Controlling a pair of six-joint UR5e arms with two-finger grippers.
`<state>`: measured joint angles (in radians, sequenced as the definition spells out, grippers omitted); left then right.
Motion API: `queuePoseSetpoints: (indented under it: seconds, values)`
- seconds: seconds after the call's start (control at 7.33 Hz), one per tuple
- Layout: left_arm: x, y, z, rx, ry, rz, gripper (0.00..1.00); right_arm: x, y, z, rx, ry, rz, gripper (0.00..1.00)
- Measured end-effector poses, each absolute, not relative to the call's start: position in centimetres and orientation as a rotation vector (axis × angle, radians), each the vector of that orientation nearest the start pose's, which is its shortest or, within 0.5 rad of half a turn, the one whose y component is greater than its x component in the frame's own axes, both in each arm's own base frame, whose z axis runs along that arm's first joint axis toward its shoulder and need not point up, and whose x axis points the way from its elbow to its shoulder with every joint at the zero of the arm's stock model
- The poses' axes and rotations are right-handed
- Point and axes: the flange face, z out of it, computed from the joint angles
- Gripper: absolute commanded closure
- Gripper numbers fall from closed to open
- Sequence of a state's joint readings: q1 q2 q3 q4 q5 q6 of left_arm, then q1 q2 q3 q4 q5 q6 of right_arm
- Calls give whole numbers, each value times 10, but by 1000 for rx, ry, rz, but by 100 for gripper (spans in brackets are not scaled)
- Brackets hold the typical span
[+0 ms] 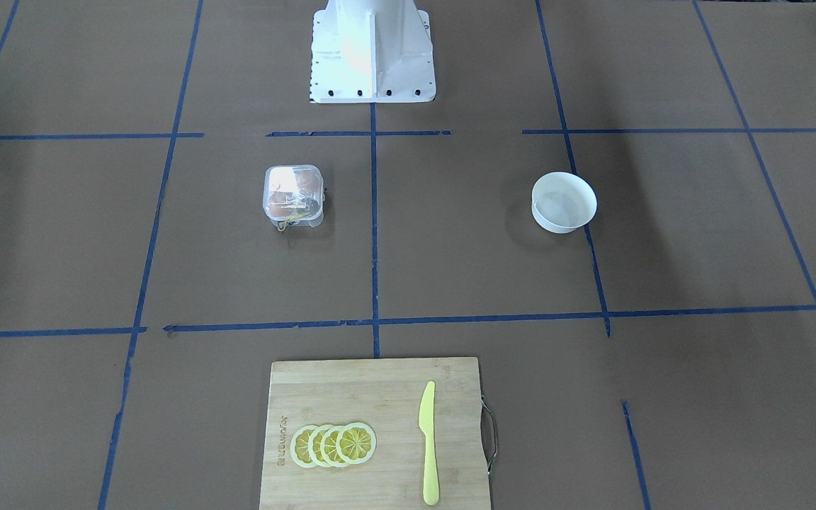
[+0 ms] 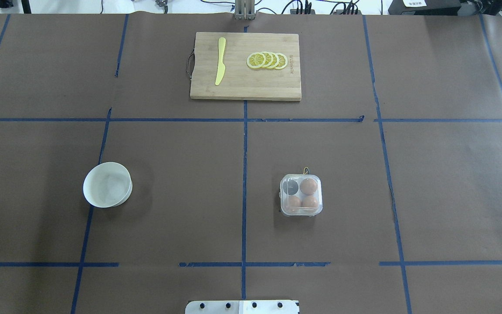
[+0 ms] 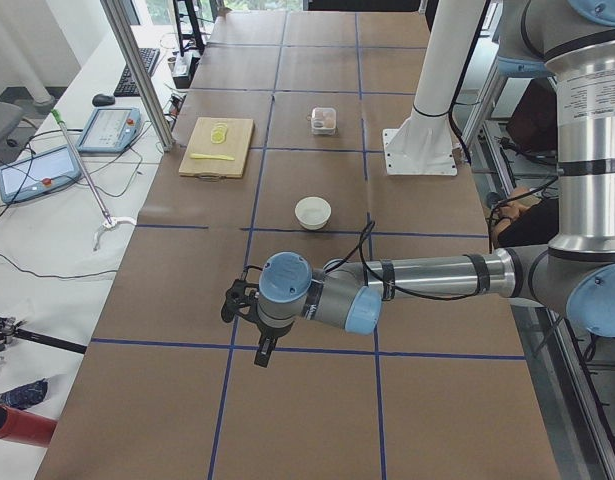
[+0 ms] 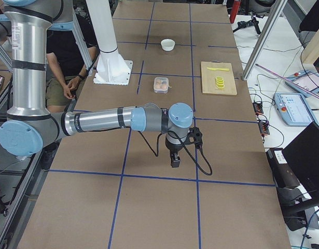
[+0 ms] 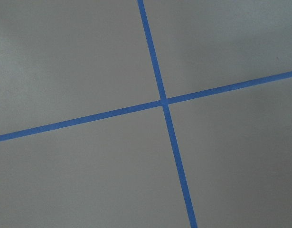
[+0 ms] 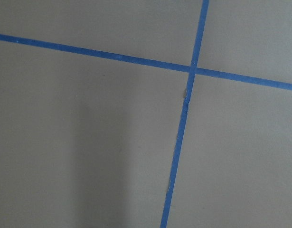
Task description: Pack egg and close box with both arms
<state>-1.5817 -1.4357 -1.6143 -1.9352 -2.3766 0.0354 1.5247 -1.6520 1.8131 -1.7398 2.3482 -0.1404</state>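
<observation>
The left gripper (image 3: 259, 350) hangs over the bare surface (image 3: 317, 420), as does the right gripper (image 4: 175, 161) (whether either is open cannot be told). The box (image 2: 301, 195) sits on the robot's right half, an egg (image 2: 308, 186) in three cells.

The box (image 2: 301, 195), a small clear square case with rounded corners, sits flat just right of the table's (image 2: 181, 183) middle, nearer the robot's edge than the far one. A yellow string (image 2: 306, 168) trails from its far side. Three orange-brown eggs (image 2: 308, 186) fill three cells and the fourth shows dark. The lid seems to be down. The left arm (image 3: 427, 275) and right arm (image 4: 102, 120) reach out level over opposite ends, well apart from the box.
</observation>
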Motion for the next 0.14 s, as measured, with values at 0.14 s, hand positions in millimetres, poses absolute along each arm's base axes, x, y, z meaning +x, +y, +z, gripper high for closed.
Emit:
queuePoseSetpoints:
  seconds: [0.14]
  values:
    - [-67,-448,656,282,794,134,0,41,-454,596,28,-777,-178,0]
